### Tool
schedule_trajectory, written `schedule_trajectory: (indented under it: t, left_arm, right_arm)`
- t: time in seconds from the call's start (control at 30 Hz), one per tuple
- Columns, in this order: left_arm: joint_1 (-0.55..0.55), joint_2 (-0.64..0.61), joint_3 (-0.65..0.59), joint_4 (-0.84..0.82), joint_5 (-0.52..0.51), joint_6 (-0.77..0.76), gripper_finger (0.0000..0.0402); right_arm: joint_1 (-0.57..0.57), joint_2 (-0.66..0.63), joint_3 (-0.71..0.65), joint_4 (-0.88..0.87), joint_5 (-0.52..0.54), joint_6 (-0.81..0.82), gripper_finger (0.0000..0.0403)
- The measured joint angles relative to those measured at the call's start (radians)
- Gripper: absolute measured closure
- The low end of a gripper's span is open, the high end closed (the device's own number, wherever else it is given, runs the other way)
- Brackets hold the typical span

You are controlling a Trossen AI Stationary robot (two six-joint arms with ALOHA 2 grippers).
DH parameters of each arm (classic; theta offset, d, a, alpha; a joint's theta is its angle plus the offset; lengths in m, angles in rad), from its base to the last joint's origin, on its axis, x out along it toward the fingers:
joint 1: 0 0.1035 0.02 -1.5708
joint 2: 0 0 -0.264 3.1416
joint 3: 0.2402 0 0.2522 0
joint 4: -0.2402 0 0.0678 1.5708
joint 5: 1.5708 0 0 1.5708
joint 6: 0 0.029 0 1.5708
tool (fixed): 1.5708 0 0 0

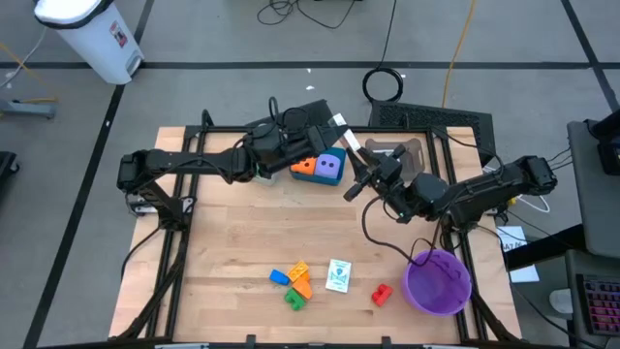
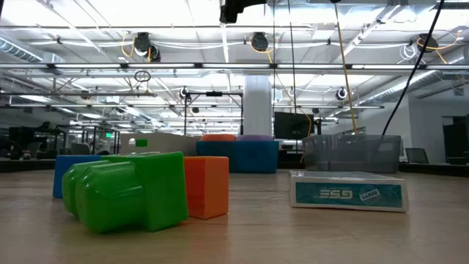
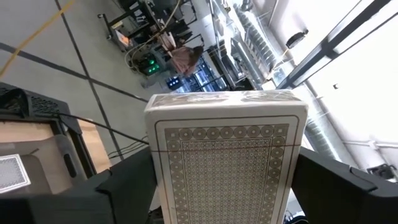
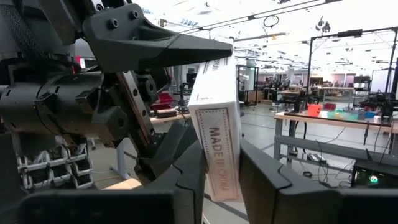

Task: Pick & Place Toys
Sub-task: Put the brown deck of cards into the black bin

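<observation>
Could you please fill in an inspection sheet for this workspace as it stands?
Surface: wooden table, bare in the middle.
Job's things: bricks and card pack at the near edge; dice at the far side.
Clutter: purple bowl; grey tray.
Grippers: left tool and right tool both clamp a second card pack in mid-air.
Cables: coil on the floor.
Surroundings: white bin.

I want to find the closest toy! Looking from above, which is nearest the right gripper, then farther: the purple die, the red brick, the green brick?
From the right gripper:
1. Purple die, beside it, at the table's far side.
2. Red brick, near edge, beside the purple bowl.
3. Green brick, near edge, farther left.
</observation>
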Motion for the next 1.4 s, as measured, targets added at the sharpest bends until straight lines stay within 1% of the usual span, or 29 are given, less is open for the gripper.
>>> schedule_trajectory:
  t: [0.33,0.53,0.7,0.83,0.9,0.97,1.03,1.1,1.23,1.3,1.4]
  left_arm:
    - [0.000,0.000,0.000,-0.004,0.003,-0.010,0.0048]
    - [0.000,0.002,0.000,-0.005,0.040,0.041,0.0006]
    - [-0.001,0.002,0.000,0.000,0.053,0.100,0.0017]
    - [-0.001,-0.002,-0.002,0.002,0.045,0.158,0.0015]
    - [0.000,0.004,-0.003,0.029,0.046,0.188,0.0012]
    - [0.003,-0.006,-0.003,0.031,0.053,0.203,0.0012]
    - [0.007,-0.015,-0.002,0.040,0.078,0.204,0.0012]
    - [0.014,-0.024,-0.001,0.036,0.128,0.203,0.0012]
    - [0.027,-0.032,-0.001,0.032,0.224,0.188,0.0011]
    - [0.036,-0.040,-0.002,0.040,0.294,0.202,0.0011]
    - [0.037,-0.052,-0.001,0.040,0.384,0.230,0.0011]
  right_arm:
    - [0.000,-0.001,0.000,0.006,-0.004,0.004,0.0339]
    - [0.000,-0.002,0.000,0.039,-0.006,-0.037,0.0339]
    - [0.000,-0.007,0.000,0.103,-0.001,-0.130,0.0340]
    - [-0.001,-0.037,0.004,0.134,0.008,-0.191,0.0340]
    - [-0.001,-0.062,0.005,0.156,0.041,-0.214,0.0339]
    - [-0.001,-0.087,0.005,0.167,0.051,-0.249,0.0340]
    - [-0.001,-0.119,0.004,0.167,0.052,-0.300,0.0340]
    - [-0.004,-0.164,0.004,0.170,0.064,-0.355,0.0341]
    - [-0.015,-0.250,0.005,0.149,0.148,-0.445,0.0340]
    - [-0.025,-0.289,0.005,0.110,0.186,-0.462,0.0340]
    - [-0.036,-0.344,0.005,-0.002,0.222,-0.448,0.0340]
